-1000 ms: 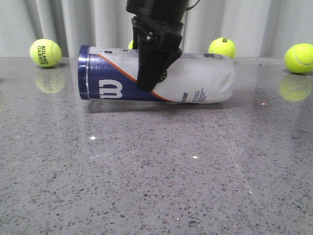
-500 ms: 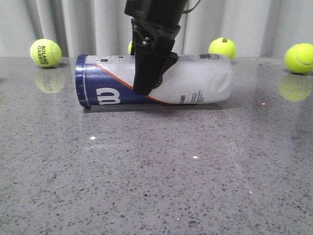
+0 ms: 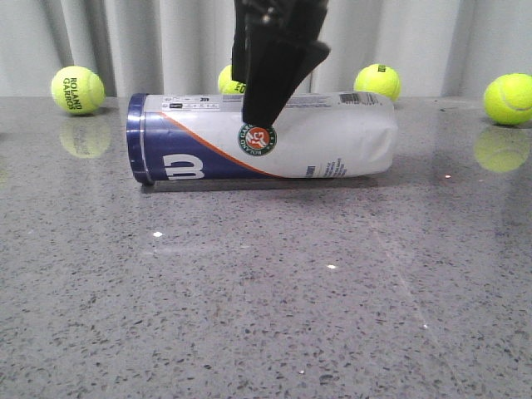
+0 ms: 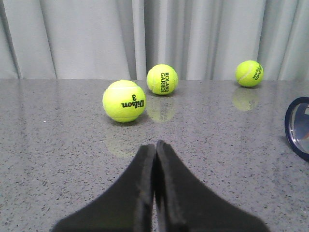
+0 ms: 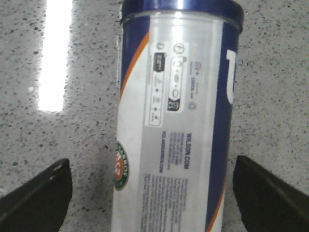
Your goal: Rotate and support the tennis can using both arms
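Observation:
The tennis can (image 3: 332,137) lies on its side on the grey table, navy-banded end to the left, with the round emblem (image 3: 258,140) facing the front camera. My right gripper (image 3: 264,100) hangs just above its middle, open. In the right wrist view the can (image 5: 178,121) runs between the two widely parted fingers (image 5: 41,193) of that gripper (image 5: 150,164), with table showing on both sides and no contact. My left gripper (image 4: 155,145) is shut and empty low over the table. The can's navy rim (image 4: 298,128) shows at the edge of that view. The left arm is out of the front view.
Several yellow tennis balls stand along the back by the curtain: far left (image 3: 77,90), behind the can (image 3: 231,81), right of centre (image 3: 377,81) and far right (image 3: 508,98). The left wrist view shows three balls ahead, the nearest (image 4: 124,100) on the speckled table (image 3: 266,299).
The right gripper lowered the can's raised navy end flat onto the table, let go and rose above it. The emblem, hidden behind the finger before, now shows.

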`<state>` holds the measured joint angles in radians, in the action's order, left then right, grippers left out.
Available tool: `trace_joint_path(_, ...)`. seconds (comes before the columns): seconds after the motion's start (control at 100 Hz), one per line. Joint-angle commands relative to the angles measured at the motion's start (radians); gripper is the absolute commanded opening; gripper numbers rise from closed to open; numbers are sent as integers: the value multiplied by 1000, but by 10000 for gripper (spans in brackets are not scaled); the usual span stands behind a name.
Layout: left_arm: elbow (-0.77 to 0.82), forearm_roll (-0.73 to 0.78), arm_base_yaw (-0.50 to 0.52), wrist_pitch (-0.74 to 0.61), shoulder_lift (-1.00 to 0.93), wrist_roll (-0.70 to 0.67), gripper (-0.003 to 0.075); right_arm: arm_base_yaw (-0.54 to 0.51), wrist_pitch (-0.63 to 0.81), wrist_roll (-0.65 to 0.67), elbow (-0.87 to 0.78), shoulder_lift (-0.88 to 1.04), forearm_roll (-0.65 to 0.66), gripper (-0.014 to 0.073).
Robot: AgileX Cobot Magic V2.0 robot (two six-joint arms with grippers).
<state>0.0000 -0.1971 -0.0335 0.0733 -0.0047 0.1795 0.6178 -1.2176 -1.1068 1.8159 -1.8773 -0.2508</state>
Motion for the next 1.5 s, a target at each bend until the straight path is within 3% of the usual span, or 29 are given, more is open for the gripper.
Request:
trace_joint_path(0.0, 45, -8, 0, -73, -33, -9, -20, -1, -55, 34, 31, 82, -12, 662)
trace_joint_path(0.32, 45, -8, 0, -73, -33, -9, -20, -4, -111, 652, 28, 159, 73, 651)
trace_joint_path(0.44, 45, -8, 0, -73, -33, -9, -20, -6, -112, 859, 16, 190, 147, 569)
trace_joint_path(0.55, 45, -4, 0, -73, -33, -9, -20, -6, -112, 985, -18, 229, 193, 437)
trace_joint_path(0.84, 45, -4, 0, -81, -33, -9, -20, -6, -82, 1107, -208, 384, 202, 28)
trace_joint_path(0.96, 45, -4, 0, -81, -33, -9, -20, -6, 7, 1136, -325, 478, 202, -70)
trace_joint_path(1.49, 45, -4, 2, -85, -33, -9, -20, -6, 399, 1172, -825, 975, 202, -68)
